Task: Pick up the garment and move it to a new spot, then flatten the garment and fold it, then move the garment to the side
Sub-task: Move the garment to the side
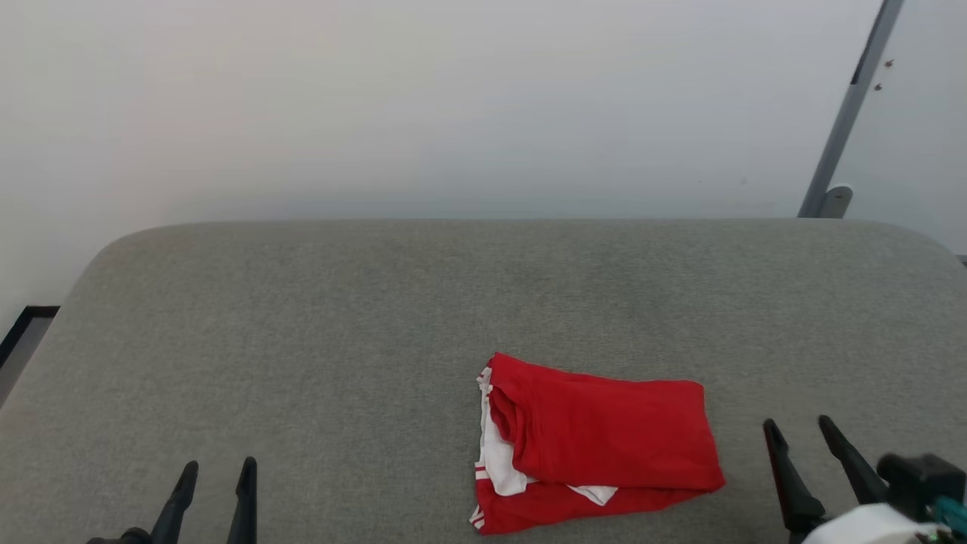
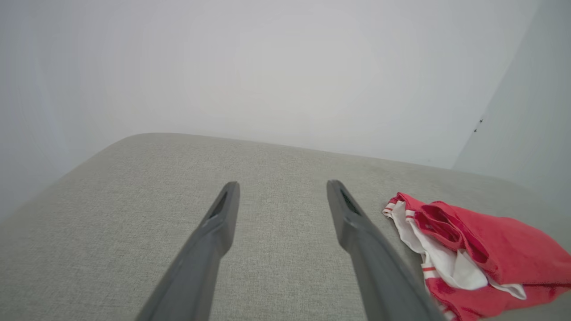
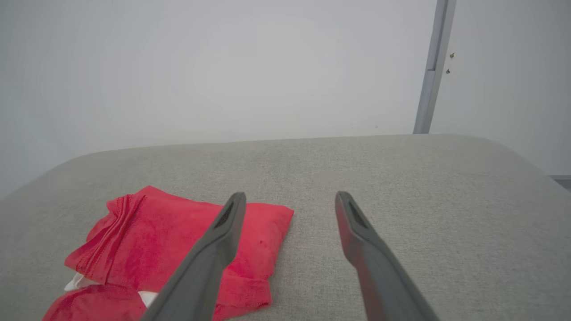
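Soft, light shirt lies bundled; pinch its right edge, probably layered. Left pincer and right pincer stand apart, empty.

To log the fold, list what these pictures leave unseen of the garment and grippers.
Head view: the garment is folded; its top layer hides the inner layers.
Left wrist view: the right and bottom edges cut it off.
Right wrist view: a finger of the right gripper covers part of it; the bottom edge crops it.
Head view: the bottom edge crops the left gripper below its fingers.
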Robot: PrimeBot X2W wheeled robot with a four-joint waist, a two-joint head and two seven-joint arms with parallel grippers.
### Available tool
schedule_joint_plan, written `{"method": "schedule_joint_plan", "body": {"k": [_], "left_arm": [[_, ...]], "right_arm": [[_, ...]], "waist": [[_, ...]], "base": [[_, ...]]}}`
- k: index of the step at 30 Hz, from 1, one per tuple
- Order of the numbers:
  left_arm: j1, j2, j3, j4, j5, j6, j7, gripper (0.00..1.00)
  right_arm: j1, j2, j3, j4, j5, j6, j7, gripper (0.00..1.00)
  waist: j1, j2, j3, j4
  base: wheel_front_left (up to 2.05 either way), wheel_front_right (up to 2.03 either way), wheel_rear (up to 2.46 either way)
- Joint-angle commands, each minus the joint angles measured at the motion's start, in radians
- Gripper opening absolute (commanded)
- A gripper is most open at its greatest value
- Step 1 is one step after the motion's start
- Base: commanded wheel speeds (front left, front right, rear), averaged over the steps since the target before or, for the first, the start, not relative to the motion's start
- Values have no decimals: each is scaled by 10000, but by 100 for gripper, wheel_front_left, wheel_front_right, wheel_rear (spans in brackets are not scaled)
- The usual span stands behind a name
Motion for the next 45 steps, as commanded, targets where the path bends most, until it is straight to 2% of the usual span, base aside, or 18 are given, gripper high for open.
{"method": "schedule_joint_plan", "body": {"k": [1, 5, 11, 18, 25, 35, 43, 44, 45], "left_arm": [[-87, 69, 63, -22, -46, -24, -48, 100], [-90, 106, 82, -50, -98, -24, -48, 100], [-163, 92, 21, -12, -135, -24, -48, 100], [-375, 73, -182, 86, -233, -24, -48, 100], [-591, 96, -373, 208, -331, -24, -48, 100], [-985, 71, -434, 171, -486, -24, -48, 100], [-1360, -52, -512, 240, -536, -25, -48, 100], [-1376, -63, -499, 244, -537, -25, -48, 100], [-1387, -79, -487, 253, -542, -25, -48, 100]], "right_arm": [[-303, -120, 171, 73, 208, -1, 359, 100], [-704, -294, 405, 217, 729, -1, 1145, 100], [-1606, -790, 616, 637, 1664, -1, 3287, 100], [-2555, -1406, 1034, 1264, 2166, -1, 6024, 100], [-3175, -1710, 1096, 1901, 2331, -1, 7988, 100], [-4077, -1490, 1109, 2991, 2406, -1, 9801, 100], [-4585, -1067, 1500, 4117, 2703, 1, 10501, 100], [-4627, -1087, 1572, 4133, 2754, 1, 10482, 55], [-4668, -1106, 1605, 4147, 2823, 1, 10438, 0]], "waist": [[0, -1, 84, 126], [0, -1, 185, 279], [0, -1, 394, 613], [0, -1, 673, 1044], [0, -1, 952, 1521], [0, -1, 1603, 1980], [0, -1, 1951, 2155], [0, -1, 1982, 2152], [0, -1, 2009, 2143]], "base": [[0, 0, 0], [0, 0, 0], [0, 0, 0], [0, 0, 0], [0, 0, 0], [0, 0, 0], [0, 0, 0], [0, 0, 0], [0, 0, 0]]}}
